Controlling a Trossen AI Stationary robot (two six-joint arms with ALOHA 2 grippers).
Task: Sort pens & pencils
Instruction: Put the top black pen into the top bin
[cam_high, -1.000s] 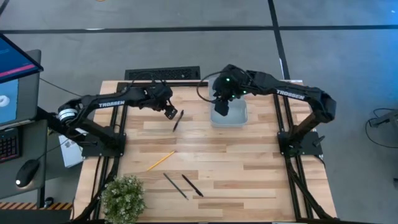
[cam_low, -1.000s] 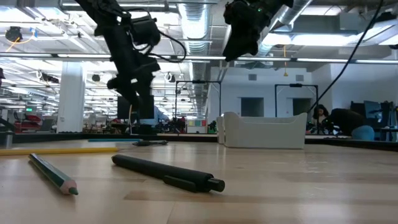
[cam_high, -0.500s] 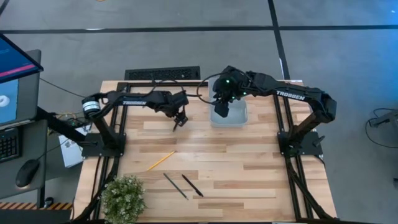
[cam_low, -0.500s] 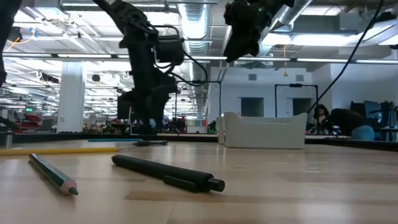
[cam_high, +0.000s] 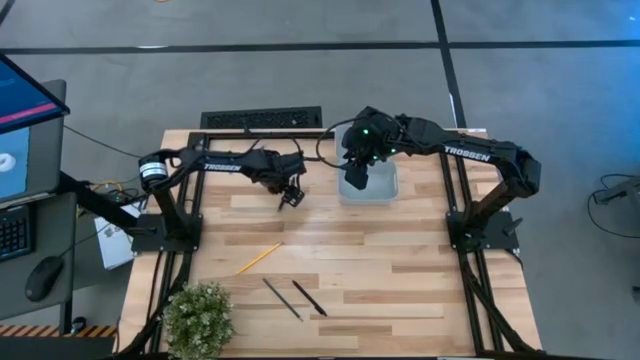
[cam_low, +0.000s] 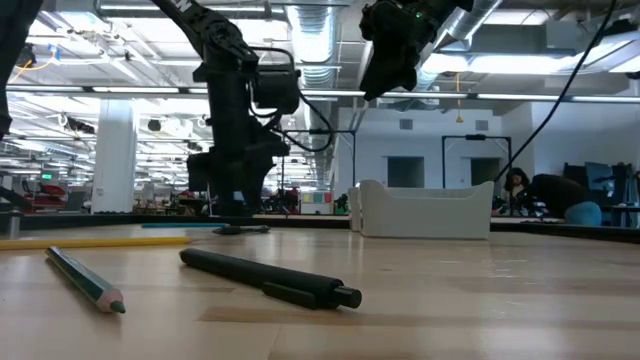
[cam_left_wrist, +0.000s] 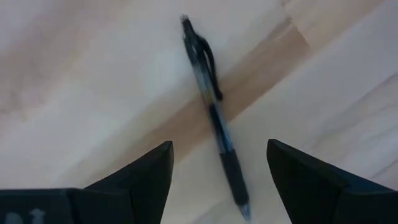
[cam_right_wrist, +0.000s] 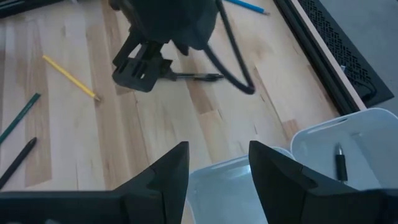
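Observation:
A black pen (cam_left_wrist: 211, 112) lies flat on the wooden table (cam_high: 400, 270), left of the white bin (cam_high: 368, 186). My left gripper (cam_left_wrist: 219, 146) points down over the pen, open, one finger on either side of it and clear of it; it also shows in the high view (cam_high: 290, 192). My right gripper (cam_right_wrist: 214, 163) hangs open and empty above the bin (cam_right_wrist: 230, 186). A yellow pencil (cam_high: 258, 258) lies mid-left. A dark green pencil (cam_low: 85, 280) and another black pen (cam_low: 270, 277) lie near the front edge. A blue pencil (cam_right_wrist: 245, 6) lies at the far edge.
A second white compartment (cam_right_wrist: 364, 130) holds a black pen (cam_right_wrist: 340, 163). A small green plant (cam_high: 198, 318) stands at the table's near left corner. Black frames (cam_high: 470, 225) bearing the arms stand at the left and right sides. Bare wood lies between bin and front edge.
My left gripper has gone toward the table's right edge and down, over the black pen, tipping to point more steeply down. It has stayed open. The pen has stayed where it was.

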